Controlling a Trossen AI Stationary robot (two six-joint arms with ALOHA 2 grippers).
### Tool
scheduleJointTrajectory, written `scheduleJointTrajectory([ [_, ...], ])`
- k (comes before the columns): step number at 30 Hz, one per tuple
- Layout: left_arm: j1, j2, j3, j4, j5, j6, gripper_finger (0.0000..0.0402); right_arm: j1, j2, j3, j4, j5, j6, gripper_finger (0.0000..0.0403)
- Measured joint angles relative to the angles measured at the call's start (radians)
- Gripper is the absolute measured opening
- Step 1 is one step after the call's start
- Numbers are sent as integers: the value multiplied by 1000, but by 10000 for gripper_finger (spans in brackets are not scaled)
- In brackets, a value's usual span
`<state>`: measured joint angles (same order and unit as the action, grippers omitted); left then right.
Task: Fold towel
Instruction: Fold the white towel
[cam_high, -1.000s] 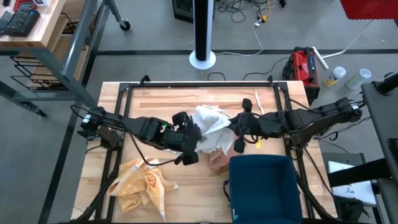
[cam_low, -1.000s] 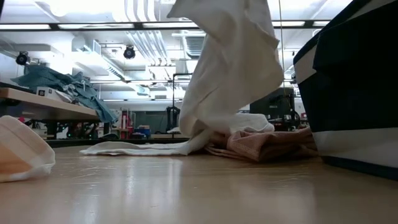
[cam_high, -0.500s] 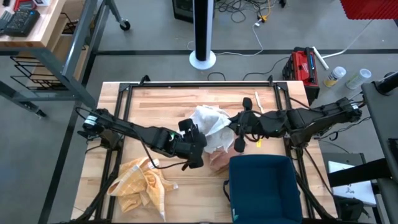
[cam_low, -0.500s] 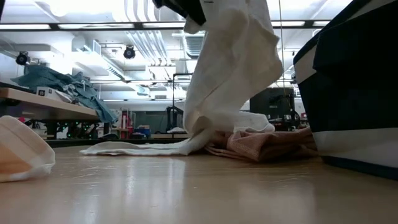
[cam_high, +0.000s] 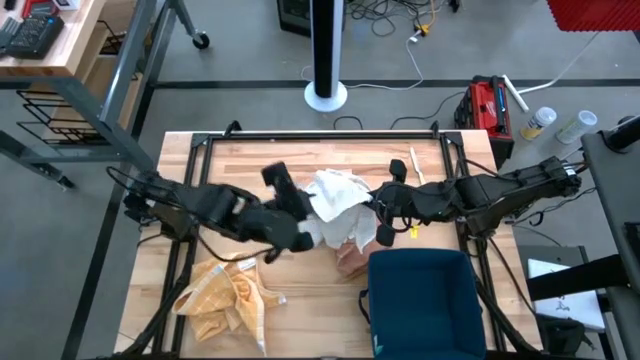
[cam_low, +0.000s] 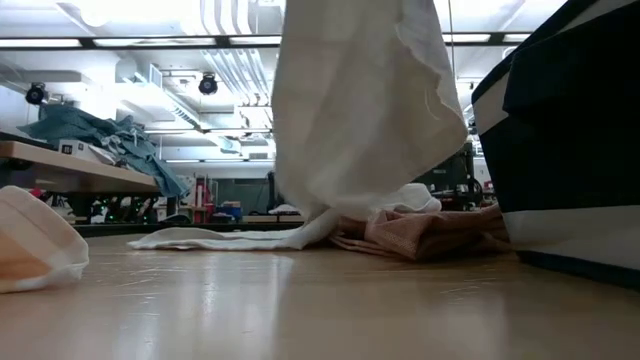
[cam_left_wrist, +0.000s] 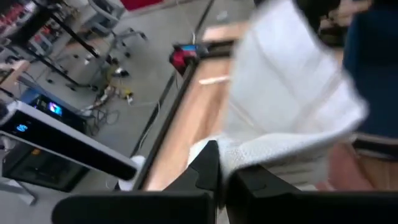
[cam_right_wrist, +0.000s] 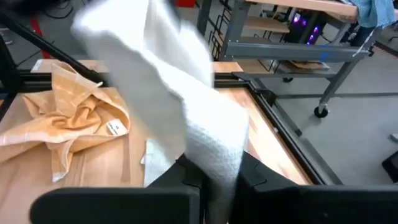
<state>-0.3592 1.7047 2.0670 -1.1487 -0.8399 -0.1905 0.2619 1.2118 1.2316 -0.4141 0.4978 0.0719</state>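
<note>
**Lifting the white towel between two pincers**

High view: white towel (cam_high: 335, 205) bunched at mid-bench, raised between both arms. Left pincer (cam_high: 296, 228) at its left edge, right pincer (cam_high: 379, 226) at its right edge. Pink cloth (cam_high: 352, 258) lies beneath it, just beside the blue bin (cam_high: 425, 300). Yellow cloth (cam_high: 225, 295) sits crumpled near the bench (cam_high: 250, 165) front-left corner, apart from the work.

Low view: the towel (cam_low: 365, 110) hangs as a broad drape from above, its lower end trailing on the bench surface (cam_low: 300, 310) and touching the pink cloth (cam_low: 425, 232). No pincer in frame.

Left wrist view: the left pincer (cam_left_wrist: 222, 177) is pressed together on a fold of the towel (cam_left_wrist: 292, 118); cloth runs straight out from between the fingers.

Right wrist view: the right pincer (cam_right_wrist: 211, 180) is pinching the towel (cam_right_wrist: 186, 106) too, the fabric rising from its fingers; yellow cloth (cam_right_wrist: 71, 121) on the bench beyond.

Judgement: step in hand is spreading the towel before folding. To do it well, draw the two grips apart evenly until the top edge is taut, raise enough to clear the pink cloth, then lay it flat on open bench. Risk: either grip may hold a mid-fold rather than a corner.
</note>
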Motion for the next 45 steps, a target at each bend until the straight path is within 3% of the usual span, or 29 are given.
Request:
scheduleJointTrajectory([
  [6,-18,8,204,-89,-117,87,0,0,0,60,-125,1,9,7],
  [9,-21,8,277,-101,-150,143,0,0,0,137,-231,54,20,4],
  [18,-22,-9,275,11,-376,419,0,0,0,413,-431,122,-3,1],
  [20,-23,-8,274,38,-413,465,0,0,2,460,-449,86,5,1],
  [27,-57,1,274,235,-551,711,0,5,4,591,-444,-201,59,1],
  [32,-112,8,272,554,-653,1079,0,20,24,676,-443,-239,62,0],
  [37,-146,8,275,805,-617,1252,0,23,73,801,-444,-303,21,0],
  [39,-145,7,276,828,-614,1259,0,24,97,843,-452,-311,4,0],
  [42,-133,6,275,825,-614,1255,0,24,127,890,-508,-267,-30,0],
  [45,-91,6,270,792,-616,1249,0,21,152,903,-624,-39,-53,0],
])
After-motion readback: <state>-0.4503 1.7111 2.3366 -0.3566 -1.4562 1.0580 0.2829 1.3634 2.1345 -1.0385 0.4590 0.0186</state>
